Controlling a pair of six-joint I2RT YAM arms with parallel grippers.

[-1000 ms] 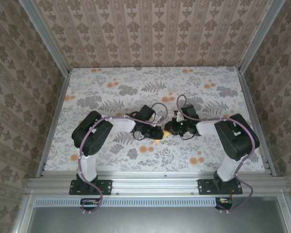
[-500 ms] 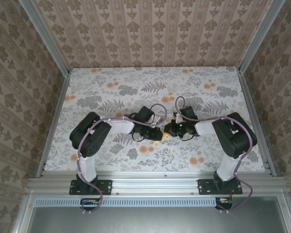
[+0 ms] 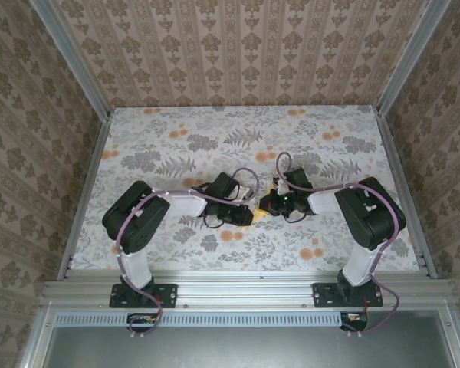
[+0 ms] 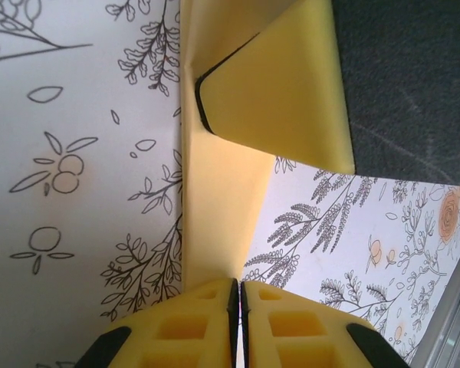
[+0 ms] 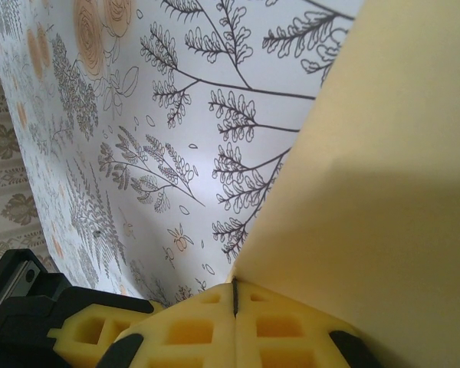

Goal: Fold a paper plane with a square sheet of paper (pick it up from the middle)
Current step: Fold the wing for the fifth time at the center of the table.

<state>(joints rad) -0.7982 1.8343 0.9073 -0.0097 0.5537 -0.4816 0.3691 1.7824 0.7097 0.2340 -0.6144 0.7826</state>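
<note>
The square sheet of paper [image 4: 215, 199] is plain yellow, lifted off the cloth and bent into a fold between the two arms. My left gripper [image 4: 238, 285] is slightly open at its near edge, and the sheet rises from the jaws as a narrow strip. My right gripper [image 5: 235, 291] is shut on another edge, with the paper [image 5: 368, 176] spreading up to the right. From above, the two grippers [image 3: 249, 212] [image 3: 267, 202] meet at mid-table, and just a sliver of paper [image 3: 250, 218] shows under them. A yellow fingertip [image 4: 284, 92] of the right gripper pokes in opposite the left one.
A white cloth [image 3: 176, 146] printed with grey leaves and orange flowers covers the table. Patterned walls with aluminium rails [image 3: 84, 192] close in three sides. Both arms' cables [image 3: 287, 157] loop above the wrists. The left gripper's fingers [image 5: 84, 333] sit close at the lower left of the right wrist view.
The left arm's elbow has swung left and its wrist has turned toward the right gripper. The right arm has barely moved, its jaws pinched a little tighter.
</note>
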